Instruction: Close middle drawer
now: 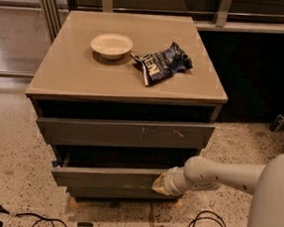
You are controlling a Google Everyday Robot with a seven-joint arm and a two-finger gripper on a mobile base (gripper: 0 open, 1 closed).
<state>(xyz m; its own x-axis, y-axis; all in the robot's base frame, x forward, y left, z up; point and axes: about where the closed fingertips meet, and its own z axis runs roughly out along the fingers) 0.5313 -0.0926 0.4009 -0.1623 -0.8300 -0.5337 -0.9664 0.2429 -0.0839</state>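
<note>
Gripper at the right end of the part-open middle drawer.

The drawer juts out from the cabinet below the scratched drawer, with its dark inside showing above its front panel; it sits at about 6 o'clock in the view. The gripper comes in on a pale arm from 3 o'clock and lies against the panel's right end; whether the jaws are spread or pressed together cannot be told. On the worktop a white bowl sits at 11 o'clock, a crumpled chip bag just beside it at its 3 o'clock. Black cables lie on the speckled floor at 5 and 7 o'clock.
</note>
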